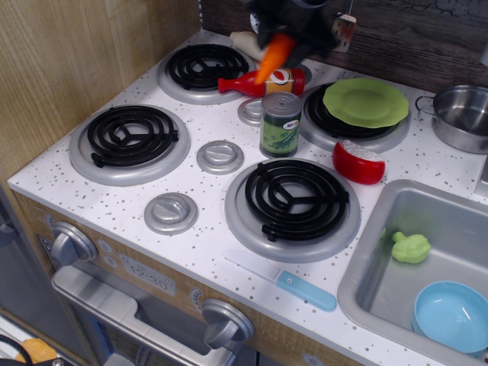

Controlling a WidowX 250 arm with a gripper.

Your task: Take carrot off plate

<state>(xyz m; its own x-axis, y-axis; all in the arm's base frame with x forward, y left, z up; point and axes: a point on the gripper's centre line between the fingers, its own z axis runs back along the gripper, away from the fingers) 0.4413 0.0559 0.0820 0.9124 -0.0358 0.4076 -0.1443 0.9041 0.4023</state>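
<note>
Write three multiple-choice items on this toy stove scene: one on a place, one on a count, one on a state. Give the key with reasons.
1. Where is the carrot?
A. on the plate
B. in the air above the ketchup bottle
C. in the sink

2. How many black burner coils show?
A. two
B. three
C. four

3. What lies on the plate?
A. nothing
B. the can
C. the blue bowl

Key:
1 B: the gripper carries it over the ketchup bottle.
2 C: four coils, one under the plate.
3 A: its green face is bare.
</note>
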